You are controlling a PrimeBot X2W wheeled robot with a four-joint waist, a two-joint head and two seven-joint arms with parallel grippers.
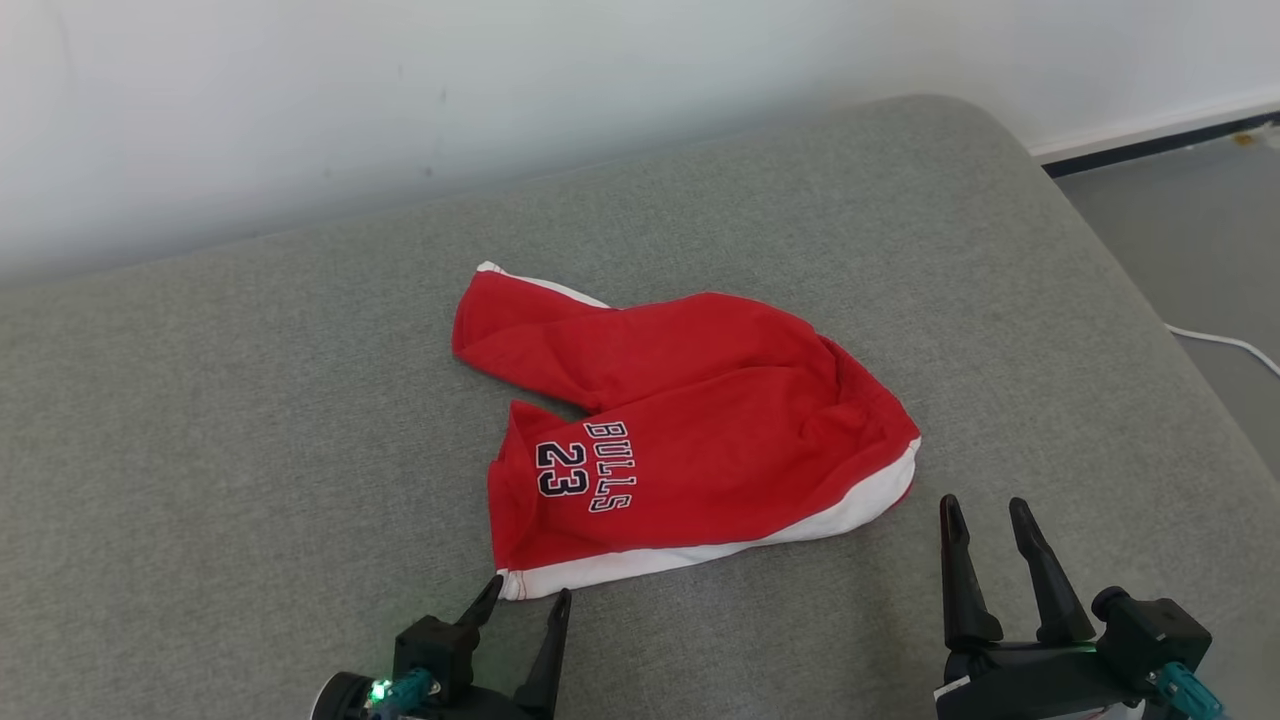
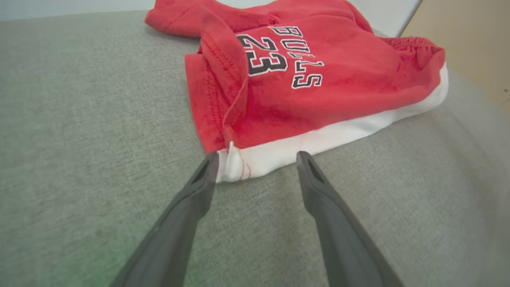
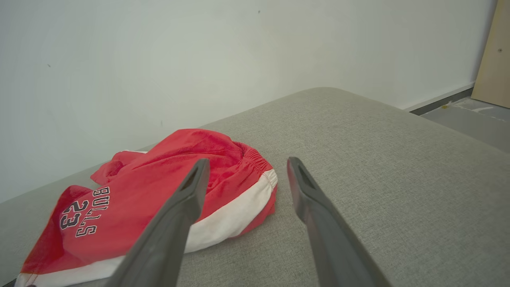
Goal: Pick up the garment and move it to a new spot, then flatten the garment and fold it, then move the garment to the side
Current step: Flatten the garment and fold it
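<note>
While left pincer (image 2: 257, 156) gapes, garment (image 2: 318, 91) corner between

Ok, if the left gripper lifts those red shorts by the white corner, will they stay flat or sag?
Probably sag: the red shorts lie creased and bunched, so the cloth looks soft and floppy. Held by the white corner at the left gripper, the rest would likely hang and drag. They look thin, so probably light.
</note>
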